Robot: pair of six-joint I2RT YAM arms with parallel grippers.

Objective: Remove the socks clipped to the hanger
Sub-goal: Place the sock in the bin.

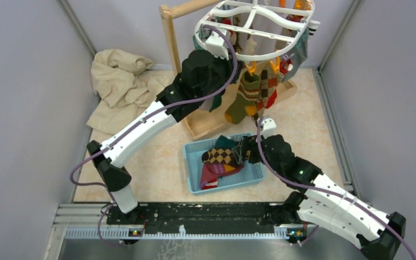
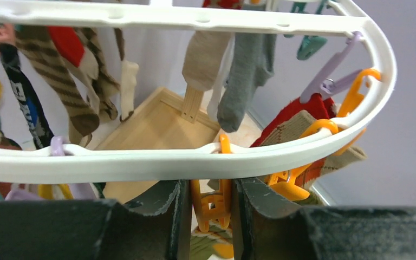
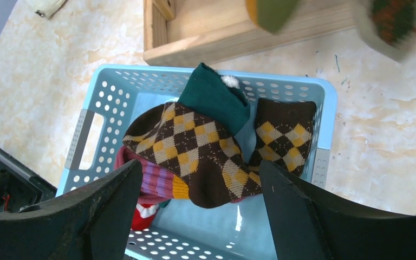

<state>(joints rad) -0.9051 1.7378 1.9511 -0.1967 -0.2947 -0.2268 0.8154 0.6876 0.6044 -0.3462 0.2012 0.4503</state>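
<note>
Left pincer (image 2: 210, 187) of mine is clenched on an orange clip (image 2: 211, 208) at the bottom centre of the wrist view, one pad against each flank, just under the white rim of the hanger (image 2: 141, 162). At the lower edge beneath it peeks the green-and-orange sock (image 2: 211, 246) that this clip seems to hold. To do this well, I judge I must squeeze the clip's handles squarely so its mouth opens fully, without dragging the frame sideways, and let the sock drop free. My right pincer (image 3: 200, 170) hangs released and empty over the blue basket (image 3: 325, 108), where loose socks (image 3: 195, 146) lie.
</note>
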